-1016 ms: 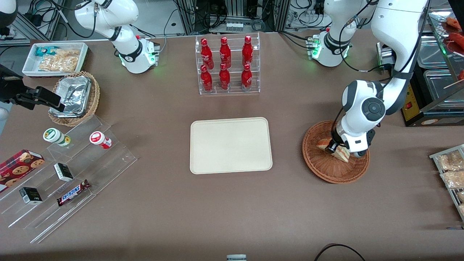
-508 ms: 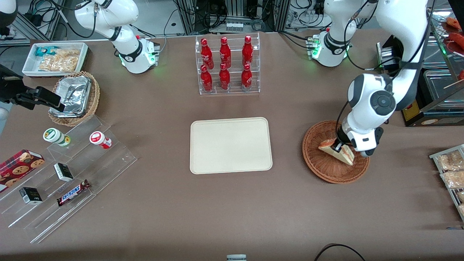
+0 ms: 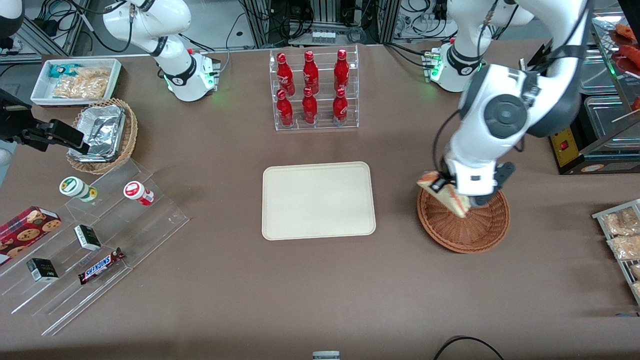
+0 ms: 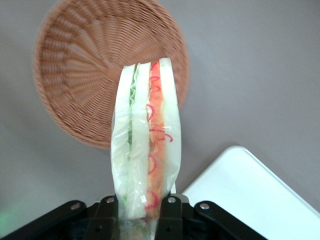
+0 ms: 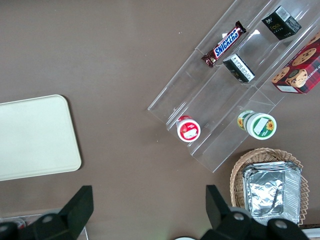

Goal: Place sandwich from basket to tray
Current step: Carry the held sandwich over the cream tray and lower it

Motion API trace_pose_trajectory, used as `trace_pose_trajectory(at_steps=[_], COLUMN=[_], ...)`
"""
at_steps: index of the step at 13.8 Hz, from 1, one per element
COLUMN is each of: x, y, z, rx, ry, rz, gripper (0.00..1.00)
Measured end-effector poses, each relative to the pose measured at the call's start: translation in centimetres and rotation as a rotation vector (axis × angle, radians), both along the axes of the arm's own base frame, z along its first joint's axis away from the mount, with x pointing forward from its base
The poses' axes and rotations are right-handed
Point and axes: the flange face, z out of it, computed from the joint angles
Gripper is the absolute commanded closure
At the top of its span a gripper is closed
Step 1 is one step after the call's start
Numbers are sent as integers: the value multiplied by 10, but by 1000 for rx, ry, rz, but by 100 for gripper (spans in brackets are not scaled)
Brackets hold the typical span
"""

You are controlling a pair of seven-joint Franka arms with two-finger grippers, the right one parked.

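Observation:
My left gripper (image 3: 442,187) is shut on the sandwich (image 3: 446,195), a wrapped white-bread wedge with red and green filling, and holds it in the air above the reddish-brown wicker basket (image 3: 470,231). In the left wrist view the sandwich (image 4: 146,135) sticks out from between the fingers (image 4: 170,216) of the gripper (image 4: 139,212), with the basket (image 4: 82,70) empty below it and a corner of the cream tray (image 4: 262,195) beside it. The tray (image 3: 318,200) lies flat at the table's middle, bare, toward the parked arm from the basket.
A clear shelf of red bottles (image 3: 313,90) stands farther from the front camera than the tray. Snack packets (image 3: 622,235) lie at the working arm's end. A stepped acrylic shelf (image 3: 95,240), a foil-container basket (image 3: 102,135) and a white bin (image 3: 77,80) sit toward the parked arm's end.
The gripper has lifted the sandwich out of the basket and shifted it toward the tray; the arm's wrist has risen. The basket now lies empty.

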Motion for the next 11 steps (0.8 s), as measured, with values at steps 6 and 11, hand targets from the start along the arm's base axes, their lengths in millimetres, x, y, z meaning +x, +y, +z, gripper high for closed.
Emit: trace_pose_trajectory(at_steps=[6,11], x=[-25,-47], y=[-143,-229], z=[-51,-107], rx=[-9,-64], ry=[41,-6], rz=[-215,-336], gripper=[73,73])
